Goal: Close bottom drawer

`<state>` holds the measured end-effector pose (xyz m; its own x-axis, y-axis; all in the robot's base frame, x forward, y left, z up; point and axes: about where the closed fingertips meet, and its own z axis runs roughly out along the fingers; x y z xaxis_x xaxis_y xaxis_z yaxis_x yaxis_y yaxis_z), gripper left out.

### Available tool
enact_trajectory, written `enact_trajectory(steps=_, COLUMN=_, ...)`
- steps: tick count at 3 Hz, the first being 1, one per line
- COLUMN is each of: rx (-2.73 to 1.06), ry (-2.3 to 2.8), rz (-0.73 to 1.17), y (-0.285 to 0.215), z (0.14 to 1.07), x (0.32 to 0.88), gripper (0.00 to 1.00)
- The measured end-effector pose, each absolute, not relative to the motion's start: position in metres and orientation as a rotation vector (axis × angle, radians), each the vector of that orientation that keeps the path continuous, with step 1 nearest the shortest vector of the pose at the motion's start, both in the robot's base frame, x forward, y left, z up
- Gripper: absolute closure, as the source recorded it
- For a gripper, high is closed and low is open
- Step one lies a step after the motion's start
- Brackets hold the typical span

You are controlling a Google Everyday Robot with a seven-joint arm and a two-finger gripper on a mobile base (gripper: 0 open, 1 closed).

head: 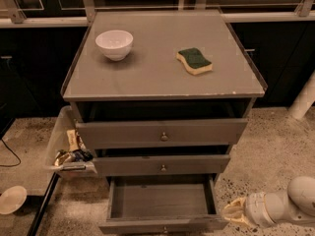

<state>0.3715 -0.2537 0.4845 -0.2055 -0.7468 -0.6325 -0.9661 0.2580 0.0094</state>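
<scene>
Grey wood makes up the whole cabinet [162, 85], and its bottom drawer [160, 200] stands pulled far out towards the camera, the bare floor of the box showing and nothing lying in it. Its front with the small knob sits at the lower edge of the view, partly cut off. So the task is not yet done: the whole push home is left.

The gripper [235, 211] hangs low at the right, just beside the drawer's front right corner, its yellowish tip pointing towards the wood. Whether it touches the corner I cannot tell, and whether the claw is released or clenched I cannot tell either; it holds nothing that shows. By my reading it is placed to the side of the front and not squarely before it, so a push would likely need it to come round onto the face first.

Above, the middle drawer [162, 164] and the top drawer [162, 132] each stick out a little, far less than the bottom one. On the cabinet top rest a white bowl [114, 44] and a green and yellow sponge [195, 61], well apart. To the left a clear bin [58, 132] with wrappers leans against the cabinet side, and a pale dish [11, 199] lies on the floor further left. Nothing lies in the drawer's way, as far as shows.
</scene>
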Motion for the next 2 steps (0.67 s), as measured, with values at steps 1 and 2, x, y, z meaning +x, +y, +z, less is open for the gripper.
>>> enact_trajectory(steps=1, rx=-1.548, ry=2.023, rz=0.563, y=-0.254, z=0.484, x=0.372, gripper=1.00)
enact_trajectory(steps=2, rx=-1.530, ry=2.031, rz=0.544, y=-0.258, z=0.436, x=0.386, gripper=1.00)
